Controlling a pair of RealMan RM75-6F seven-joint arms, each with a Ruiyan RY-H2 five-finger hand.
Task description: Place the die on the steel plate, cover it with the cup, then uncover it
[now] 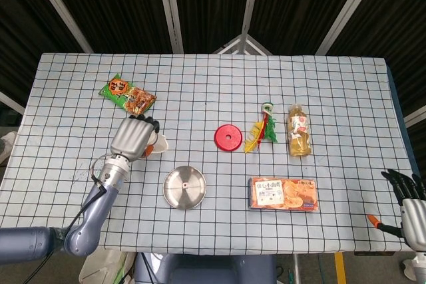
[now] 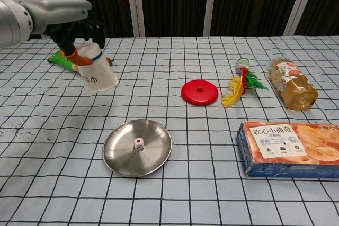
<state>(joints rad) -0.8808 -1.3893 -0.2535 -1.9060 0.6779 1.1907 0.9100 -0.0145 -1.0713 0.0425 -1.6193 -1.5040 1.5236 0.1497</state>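
A white paper cup (image 2: pixel 97 74) is grasped by the left hand (image 2: pixel 74 30) and held tilted, mouth downward, clear of the table (image 2: pixel 175 194). Below and to the right of that hand the steel plate (image 2: pixel 123 158) is seen, with the die (image 2: pixel 139 144) lying on it uncovered. The right hand (image 1: pixel 409 204) is kept released, fingers apart, at the table's edge.
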